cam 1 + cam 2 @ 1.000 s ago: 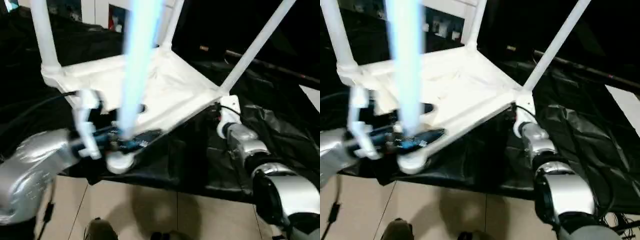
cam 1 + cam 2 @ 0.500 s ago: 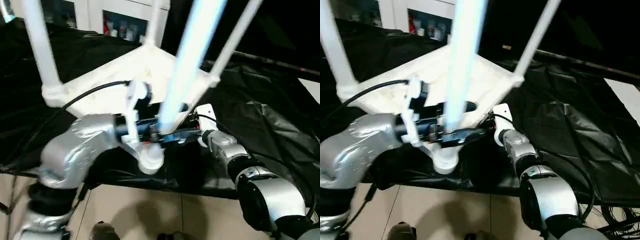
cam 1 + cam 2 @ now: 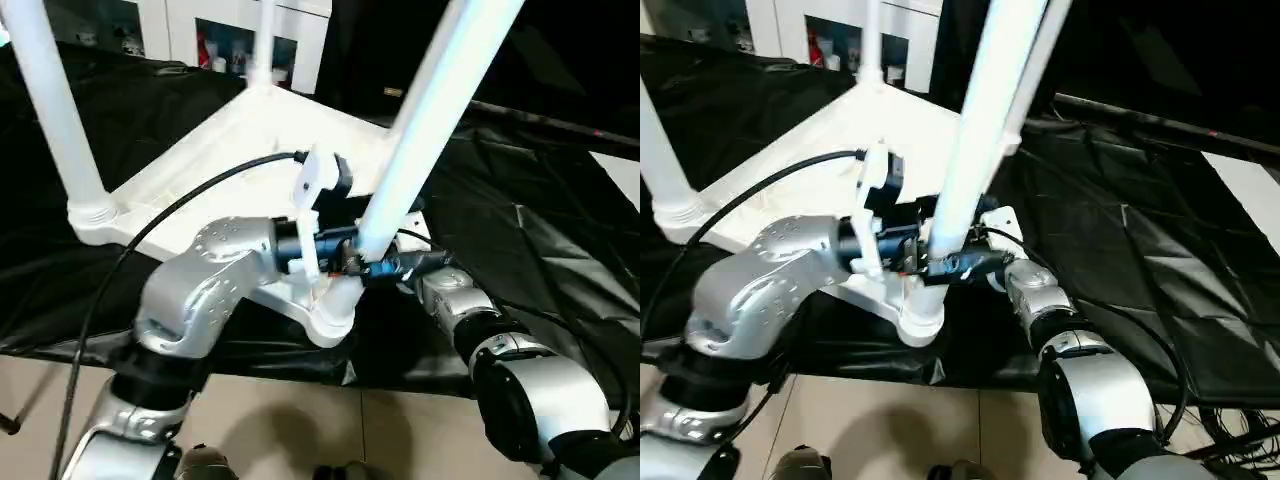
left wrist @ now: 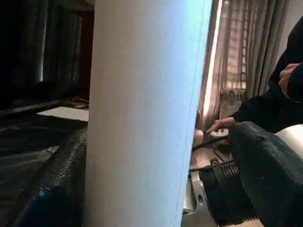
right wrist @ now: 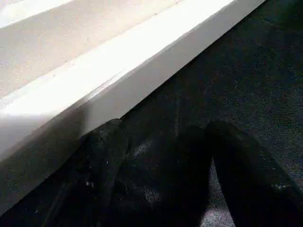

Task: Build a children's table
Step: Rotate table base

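Table: the children's table [image 3: 250, 130] lies upside down on the black sheet [image 3: 540, 220], underside up, legs pointing up and away from the cloth.
Long axis: the top runs from the near corner by the grippers back toward the white cabinet [image 3: 190, 40]; each leg's length stands roughly upright, leaning a little.
Count, legs: four white tubes in their corners: near leg [image 3: 425, 130], left leg [image 3: 55, 110], far leg [image 3: 262, 40], and a fourth mostly hidden behind the near one [image 3: 1035, 75].
Count, sockets: two plain to see, a round collar under the near leg [image 3: 335, 310] and one under the left leg [image 3: 95, 215].
Material: smooth white plastic all over; tubes round and straight, top flat with a raised rim.
Sheet: black, glossy, creased, draped over the worktop and hanging at its front edge.
Floor: pale tiles [image 3: 300, 430] below the sheet's edge.
Left gripper: the left gripper [image 3: 375, 262] has its black fingers either side of the near leg just above the socket; the left wrist view shows the tube [image 4: 142, 113] between two dark textured fingers [image 4: 265, 170], spread wide around it.
Right gripper: the right gripper [image 5: 156, 175] sits low at the table's near edge, fingers parted over the black sheet beside the white rim [image 5: 142, 71], holding nothing.
Person: a dark sleeve and hand [image 4: 291, 80] in the background, by curtains.
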Tool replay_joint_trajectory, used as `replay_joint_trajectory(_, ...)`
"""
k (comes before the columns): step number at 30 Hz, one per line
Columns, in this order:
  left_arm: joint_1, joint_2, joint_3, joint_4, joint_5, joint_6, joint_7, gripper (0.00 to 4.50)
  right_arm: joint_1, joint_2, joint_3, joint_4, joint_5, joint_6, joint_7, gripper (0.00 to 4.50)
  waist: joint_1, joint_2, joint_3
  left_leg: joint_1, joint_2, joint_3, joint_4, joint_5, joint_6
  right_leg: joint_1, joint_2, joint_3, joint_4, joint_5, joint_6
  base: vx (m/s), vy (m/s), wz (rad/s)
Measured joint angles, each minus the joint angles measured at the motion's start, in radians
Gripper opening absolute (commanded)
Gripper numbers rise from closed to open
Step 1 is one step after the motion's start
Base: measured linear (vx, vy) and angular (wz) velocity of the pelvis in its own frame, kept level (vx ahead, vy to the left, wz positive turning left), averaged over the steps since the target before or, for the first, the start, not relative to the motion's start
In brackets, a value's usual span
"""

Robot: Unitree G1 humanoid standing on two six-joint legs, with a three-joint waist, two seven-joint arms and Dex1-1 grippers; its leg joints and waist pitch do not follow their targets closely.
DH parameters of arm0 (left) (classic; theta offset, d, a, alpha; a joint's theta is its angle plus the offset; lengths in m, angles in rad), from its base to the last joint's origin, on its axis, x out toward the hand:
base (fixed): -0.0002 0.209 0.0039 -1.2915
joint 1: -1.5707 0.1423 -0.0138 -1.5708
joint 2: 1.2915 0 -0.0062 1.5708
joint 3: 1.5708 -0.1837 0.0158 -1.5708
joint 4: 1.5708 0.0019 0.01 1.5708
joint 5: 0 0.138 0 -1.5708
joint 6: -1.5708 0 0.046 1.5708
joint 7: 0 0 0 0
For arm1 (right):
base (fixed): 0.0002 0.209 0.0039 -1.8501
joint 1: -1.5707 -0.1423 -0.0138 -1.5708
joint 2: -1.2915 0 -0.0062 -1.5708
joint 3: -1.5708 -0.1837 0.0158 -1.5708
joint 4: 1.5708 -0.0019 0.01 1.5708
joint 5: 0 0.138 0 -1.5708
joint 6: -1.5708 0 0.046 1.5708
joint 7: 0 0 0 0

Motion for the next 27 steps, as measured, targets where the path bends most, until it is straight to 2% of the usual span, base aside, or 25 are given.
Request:
replay_joint_trajectory(9,-0.041,-0.052,-0.009,0.073,0.052,-0.053,0.024,4.44,-0.001,0.024,0.007,-0.010,-0.009,-0.003,0.015,3.08,-0.010,0.000,0.000,0.002,0.000,-0.001,0.000,0.000,0.000,0.000,0.000,-0.001,0.000,0.000,0.000,0.000,0.000,0.00)
replay_joint_trajectory(12,-0.063,-0.056,-0.014,0.110,0.075,-0.076,0.037,4.44,-0.003,0.042,0.007,-0.010,-0.009,-0.011,0.012,3.08,-0.011,0.000,0.000,0.009,0.000,-0.001,-0.001,0.000,0.000,0.000,0.000,-0.002,0.000,0.000,-0.001,0.000,0.000,0.00)
replay_joint_trajectory(16,-0.084,-0.058,-0.018,0.165,0.121,-0.118,0.062,4.44,-0.008,0.053,0.006,-0.010,-0.009,-0.019,0.003,3.08,-0.010,0.006,0.000,0.013,0.000,-0.001,-0.002,0.000,0.000,-0.002,0.000,-0.001,-0.001,0.001,-0.002,0.000,0.000,0.00)
replay_joint_trajectory(22,-0.137,-0.019,-0.026,0.297,0.221,-0.216,0.102,4.44,-0.021,0.013,-0.008,-0.010,-0.002,-0.047,-0.030,3.08,0.000,0.034,-0.003,0.013,-0.001,0.000,-0.004,0.000,0.000,-0.002,0.000,0.000,-0.001,0.001,-0.003,0.000,0.000,0.00)
replay_joint_trajectory(25,-0.140,0.034,-0.035,0.345,0.261,-0.270,0.101,4.44,-0.023,-0.060,-0.035,-0.036,0.017,-0.072,0.011,3.08,0.002,0.047,-0.002,0.014,-0.001,0.000,-0.006,0.000,0.000,-0.002,0.000,-0.001,-0.001,0.002,-0.003,0.000,0.000,0.00)
replay_joint_trajectory(27,-0.138,0.074,-0.030,0.376,0.290,-0.281,0.102,4.44,-0.021,-0.115,-0.050,-0.056,0.034,-0.084,0.037,3.08,-0.002,0.050,-0.002,0.015,-0.001,0.000,-0.007,0.000,0.000,-0.002,0.000,-0.001,-0.001,0.002,-0.004,0.000,0.000,0.00)
